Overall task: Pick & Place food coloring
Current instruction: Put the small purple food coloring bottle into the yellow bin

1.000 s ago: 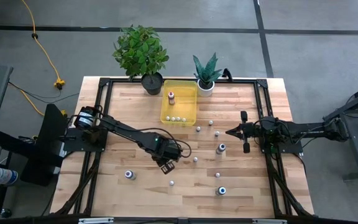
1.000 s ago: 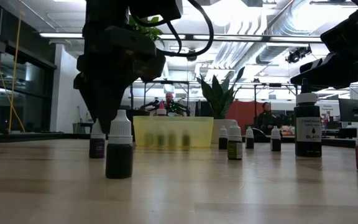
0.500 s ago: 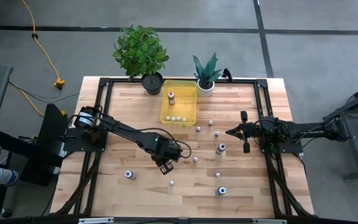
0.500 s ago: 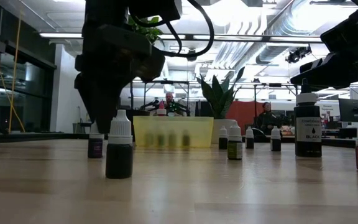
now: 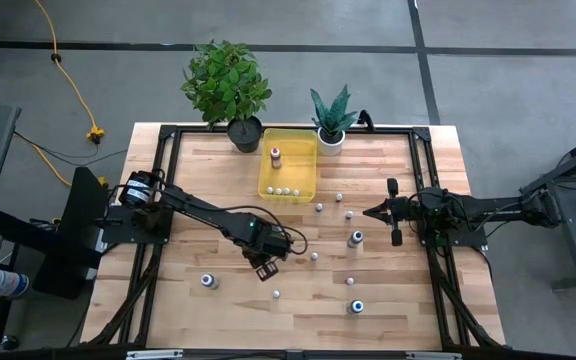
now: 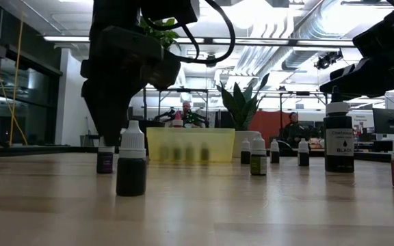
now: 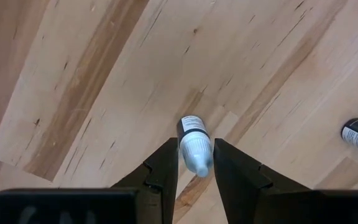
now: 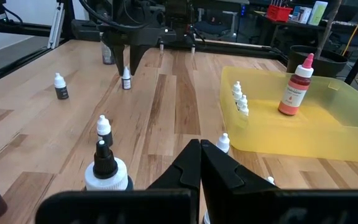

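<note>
My left gripper (image 5: 266, 270) points down at the table's middle, part open around a small food coloring bottle (image 7: 193, 134) with a dark body and a pale cap. In the low view that bottle (image 6: 104, 162) stands behind another loose bottle (image 6: 131, 164). More food coloring bottles stand upright on the wood (image 5: 207, 281) (image 5: 356, 307) (image 5: 356, 238) (image 5: 275, 294). Several small ones and a red one (image 5: 276, 154) are inside the yellow tray (image 5: 303, 150). My right gripper (image 5: 368, 212) waits shut at the right side, holding nothing. My left gripper has the bottle's pale cap (image 7: 197, 158) between its two open fingers, one on each side. The fingers come from above, pointing down. The bottle is upright, its dark body (image 6: 104, 164) below the fingers, its base at tabletop level. Whether it rests there I cannot tell.
Two potted plants (image 5: 228, 85) (image 5: 331, 120) stand at the far edge beside the yellow tray. A larger black bottle (image 6: 338, 140) and other small bottles (image 6: 258, 156) stand toward the right. Bare wood lies at the near left.
</note>
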Tool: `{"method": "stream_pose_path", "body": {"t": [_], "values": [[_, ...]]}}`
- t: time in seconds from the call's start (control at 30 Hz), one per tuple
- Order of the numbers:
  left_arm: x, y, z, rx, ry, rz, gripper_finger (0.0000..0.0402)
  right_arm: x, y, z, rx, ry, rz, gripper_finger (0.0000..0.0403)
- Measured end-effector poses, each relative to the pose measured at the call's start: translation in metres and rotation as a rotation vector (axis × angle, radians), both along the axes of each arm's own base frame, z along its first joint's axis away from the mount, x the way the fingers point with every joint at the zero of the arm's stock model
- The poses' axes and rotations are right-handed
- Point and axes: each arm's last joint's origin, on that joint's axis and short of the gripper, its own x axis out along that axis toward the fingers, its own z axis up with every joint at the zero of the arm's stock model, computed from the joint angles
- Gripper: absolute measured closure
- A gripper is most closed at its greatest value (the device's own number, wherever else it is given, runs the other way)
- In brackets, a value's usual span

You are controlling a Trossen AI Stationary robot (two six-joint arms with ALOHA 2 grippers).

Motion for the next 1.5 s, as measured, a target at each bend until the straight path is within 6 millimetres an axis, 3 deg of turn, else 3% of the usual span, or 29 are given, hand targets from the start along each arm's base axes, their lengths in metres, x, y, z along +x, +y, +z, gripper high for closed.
{"method": "stream_pose_path", "body": {"t": [0.53,0.83,1.1,1.27,1.5], "values": [[0.000,0.000,0.000,0.008,0.003,-0.007,0.0307,0.000,0.000,0.000,0.000,0.000,0.000,0.0402],[-0.001,0.000,0.001,0.008,0.001,-0.010,0.0378,0.000,0.000,0.000,0.000,0.000,0.000,0.0402],[-0.001,0.003,0.001,-0.065,0.028,-0.029,0.0383,0.000,0.000,0.000,0.000,0.000,0.000,0.0402],[0.003,0.014,0.021,-0.062,0.067,-0.035,0.0383,0.000,0.000,0.000,0.000,0.000,0.000,0.0402],[0.009,0.043,0.079,0.081,0.087,-0.072,0.0383,0.000,0.000,0.000,0.000,0.000,0.000,0.0402]]}}
